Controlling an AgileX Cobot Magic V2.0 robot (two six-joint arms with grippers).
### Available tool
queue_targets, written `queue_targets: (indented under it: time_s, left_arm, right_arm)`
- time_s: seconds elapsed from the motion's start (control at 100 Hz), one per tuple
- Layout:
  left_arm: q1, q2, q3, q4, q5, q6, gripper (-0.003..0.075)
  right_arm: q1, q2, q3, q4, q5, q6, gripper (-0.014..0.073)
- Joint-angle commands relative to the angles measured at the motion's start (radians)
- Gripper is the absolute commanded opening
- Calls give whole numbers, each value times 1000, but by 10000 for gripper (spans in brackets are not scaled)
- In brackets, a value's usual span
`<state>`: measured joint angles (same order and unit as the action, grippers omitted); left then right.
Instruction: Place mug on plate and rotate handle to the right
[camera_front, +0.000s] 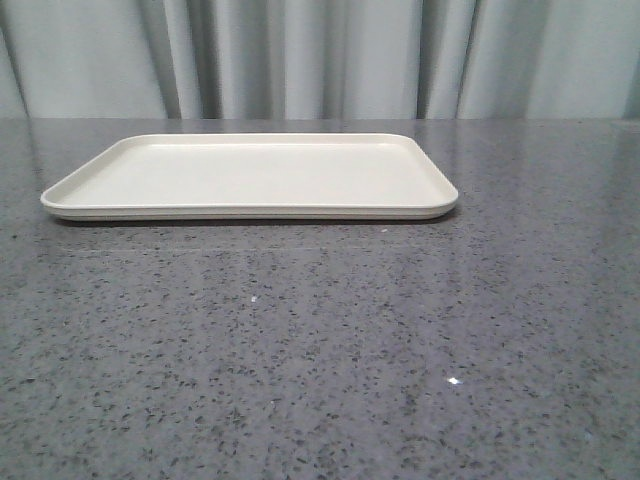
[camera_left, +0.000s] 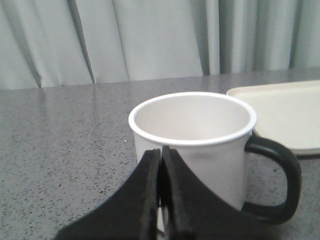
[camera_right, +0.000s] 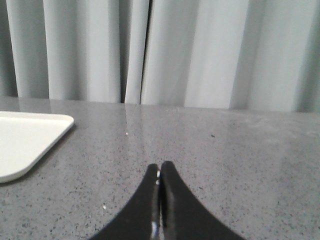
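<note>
Closest to my left wrist camera, the left gripper (camera_left: 161, 165) has its two black fingers pressed together, holding nothing, their tips just in front of the near wall of the mug (camera_left: 192, 145). From this view I see the white mug standing upright on the speckled grey table (camera_left: 60, 140), its mouth open toward me and its black handle (camera_left: 280, 180) sticking out on the side nearer the plate (camera_left: 280, 112), whose corner lies beyond it; mug and plate look apart. On my front view the cream plate (camera_front: 250, 178) lies flat with nothing on it, and neither mug nor arms appear there. Over on the right wrist view, the right gripper (camera_right: 159, 190) is likewise closed and holds nothing, hovering above bare table with a plate corner (camera_right: 30, 137) off to one side. Pale curtains (camera_front: 320, 55) hang behind.
</note>
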<state>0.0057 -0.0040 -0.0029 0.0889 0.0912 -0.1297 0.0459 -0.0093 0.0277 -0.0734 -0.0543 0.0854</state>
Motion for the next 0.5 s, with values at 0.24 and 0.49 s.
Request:
queue_targets:
  time_s: [0.24, 0.49]
  left_arm:
    - [2, 9, -289, -241, 98, -8, -20]
    - [2, 251, -663, -248, 493, -8, -20]
  right_arm:
    - [-5, -3, -313, -5, 290, -4, -65]
    - [-5, 179, -607, -5, 520, -4, -65]
